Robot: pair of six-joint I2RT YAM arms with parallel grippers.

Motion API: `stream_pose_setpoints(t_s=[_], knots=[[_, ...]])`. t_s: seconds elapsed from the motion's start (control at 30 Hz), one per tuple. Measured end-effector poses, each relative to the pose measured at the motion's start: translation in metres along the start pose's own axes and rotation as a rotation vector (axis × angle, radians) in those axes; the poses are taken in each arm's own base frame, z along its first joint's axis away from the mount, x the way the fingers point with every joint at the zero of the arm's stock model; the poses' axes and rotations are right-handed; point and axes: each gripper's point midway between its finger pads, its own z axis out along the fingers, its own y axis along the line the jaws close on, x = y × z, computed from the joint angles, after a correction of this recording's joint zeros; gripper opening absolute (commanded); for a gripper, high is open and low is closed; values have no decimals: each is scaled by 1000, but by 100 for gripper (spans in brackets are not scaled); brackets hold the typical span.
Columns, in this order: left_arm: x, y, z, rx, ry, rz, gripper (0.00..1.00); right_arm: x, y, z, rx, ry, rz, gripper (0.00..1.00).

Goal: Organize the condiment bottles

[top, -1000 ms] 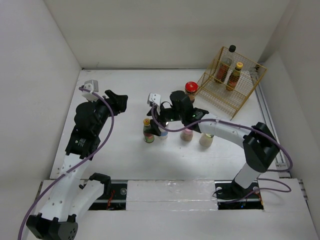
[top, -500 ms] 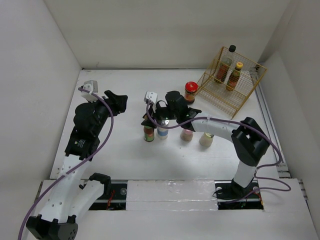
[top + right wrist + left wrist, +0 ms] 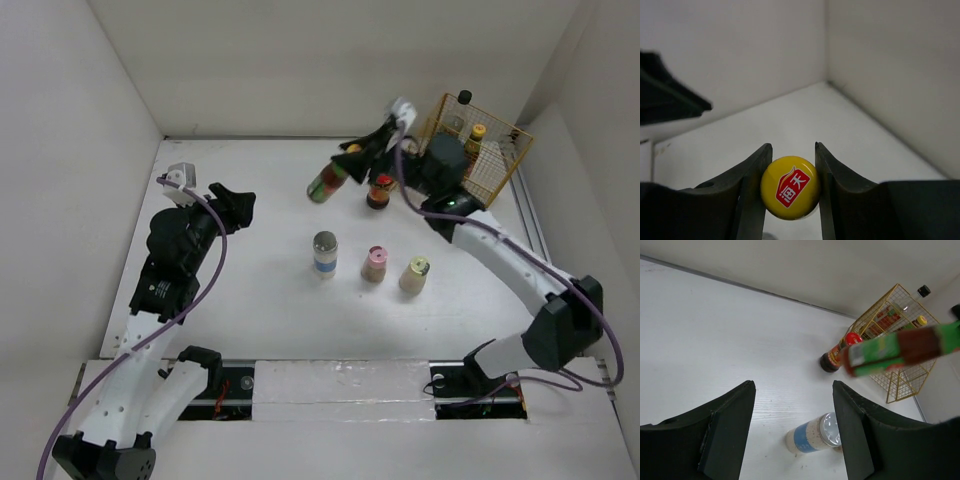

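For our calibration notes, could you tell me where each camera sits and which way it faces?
Top external: above and behind the bases, looking down at the table; left arm and right arm show, right fingers holding the green-label bottle tilted.
Left wrist: on the left arm, looking across the table toward the yellow basket; open left fingers frame the bottom.
Right wrist: on the right arm, facing the wall corner; right fingers clamp the yellow cap.
Shared: top and left wrist show the green-label bottle and red-capped bottle.

R arm [image 3: 500,262] stretched far toward the rear; R gripper [image 3: 350,163] clamped on a yellow-capped bottle [image 3: 790,187] (held tilted, in mid-air). L arm [image 3: 165,270] bent, at left side; L gripper [image 3: 792,387] jaws wide apart.
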Motion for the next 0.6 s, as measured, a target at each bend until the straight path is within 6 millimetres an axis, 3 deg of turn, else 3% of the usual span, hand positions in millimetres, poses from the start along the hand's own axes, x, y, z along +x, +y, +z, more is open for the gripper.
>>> stream_pose_setpoints(t_s=[0.13,0.27,0.4,0.6], knots=[[-4,-2,-4,8,-15,0,59,-94,-64,-55,254,-170,-94,10],[-6,-4,-6,14,-24,0,59,-137,-124,-116,515,-236,-140,10],[-7,-4,-7,16,-25,1,59,-145,-184,-168,748,-209,-123,10],[-6,-4,-7,17,-24,1,59,-121,-254,-237,1032,-123,-61,10]])
